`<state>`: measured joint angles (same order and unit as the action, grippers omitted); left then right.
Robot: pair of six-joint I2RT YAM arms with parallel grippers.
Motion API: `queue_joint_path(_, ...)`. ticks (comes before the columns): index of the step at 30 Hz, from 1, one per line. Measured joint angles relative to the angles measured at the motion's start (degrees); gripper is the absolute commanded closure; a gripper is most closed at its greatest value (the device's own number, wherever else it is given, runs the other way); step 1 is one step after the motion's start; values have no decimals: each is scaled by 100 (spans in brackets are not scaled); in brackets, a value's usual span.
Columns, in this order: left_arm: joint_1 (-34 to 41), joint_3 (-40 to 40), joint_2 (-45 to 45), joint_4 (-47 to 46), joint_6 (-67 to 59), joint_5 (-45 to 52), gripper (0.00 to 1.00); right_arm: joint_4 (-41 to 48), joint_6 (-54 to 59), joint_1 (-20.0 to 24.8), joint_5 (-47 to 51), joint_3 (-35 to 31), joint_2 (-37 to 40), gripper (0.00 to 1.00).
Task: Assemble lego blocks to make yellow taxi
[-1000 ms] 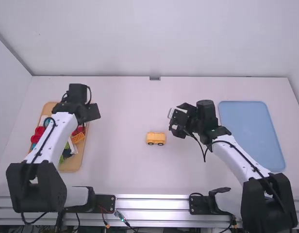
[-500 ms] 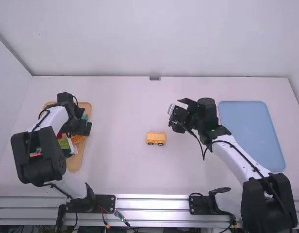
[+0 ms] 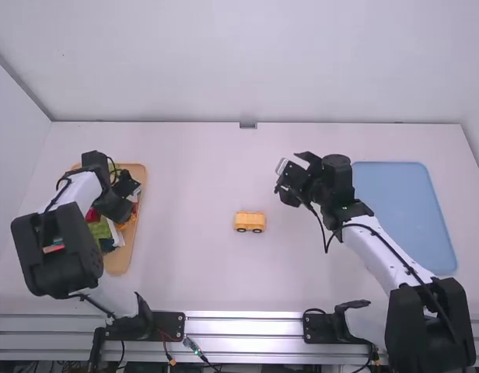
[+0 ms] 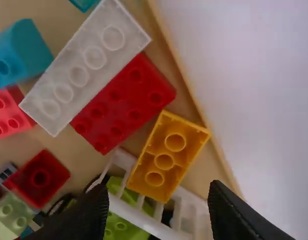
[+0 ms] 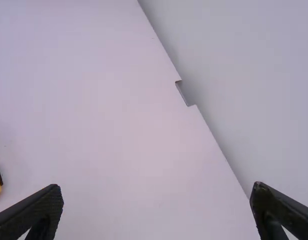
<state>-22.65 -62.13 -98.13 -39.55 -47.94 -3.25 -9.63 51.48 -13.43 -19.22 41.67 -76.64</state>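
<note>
Left wrist view: brick-picking step, I reckon, my left fingers [image 4: 91, 215] spread above a hollow-side-up yellow block [image 4: 166, 152] in the tray [image 3: 119, 264], right fingers [image 5: 44, 205] parted too. Taxi body [image 3: 249, 221] sits on the bench [image 3: 193, 264]. Next: line up, dip, pinch, then flip it.

The car [image 3: 249, 218] is yellow-orange above 2 dark wheels [image 3: 257, 230], the mat [image 3: 404, 217] plain pale blue. The 3-ring brick [image 4: 160, 171] is yellow, the 8-stud brick [image 4: 125, 103] red.

White table [image 3: 193, 272] | left side: tan tray [image 3: 118, 262] | middle: yellow wheeled block [image 3: 249, 220] | right side: blue tray [image 3: 403, 206]
</note>
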Motion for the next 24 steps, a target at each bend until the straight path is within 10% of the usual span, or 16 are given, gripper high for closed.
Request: queue_joint_path(24, -378, 831, 0, 901, -1239, 560, 46, 122, -15, 52, 7, 72, -2, 1)
